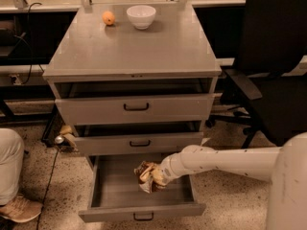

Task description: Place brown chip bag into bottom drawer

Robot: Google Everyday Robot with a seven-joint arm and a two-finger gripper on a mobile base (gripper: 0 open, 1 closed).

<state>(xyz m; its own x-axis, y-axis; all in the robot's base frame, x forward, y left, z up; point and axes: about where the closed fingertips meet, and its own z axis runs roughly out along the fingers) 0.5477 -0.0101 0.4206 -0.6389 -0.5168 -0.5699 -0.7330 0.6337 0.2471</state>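
The jaws of the gripper (pixel 157 177) are clenched on the brown chip bag (pixel 147 177), inside the opening of the bottom drawer (pixel 142 210), right of its middle.

At the far left edge are a person's trouser leg (pixel 9 166) and tan shoe (pixel 19 209). On the grey counter (pixel 129 49), at its far side, a small orange fruit (pixel 108 17) lies just left of a white bowl (pixel 141 16), the two apart. Below, the top drawer (pixel 134 108) and middle drawer (pixel 139 143) each stand slightly ajar. The bottom drawer is pulled well out toward the near side, and the bag is the only thing seen in it. Whether the bag touches the drawer floor I cannot tell.

The bag is crumpled, its long axis roughly upright. The white arm (pixel 225 161) reaches it from the right. A black office chair (pixel 273 80) stands right of the cabinet.
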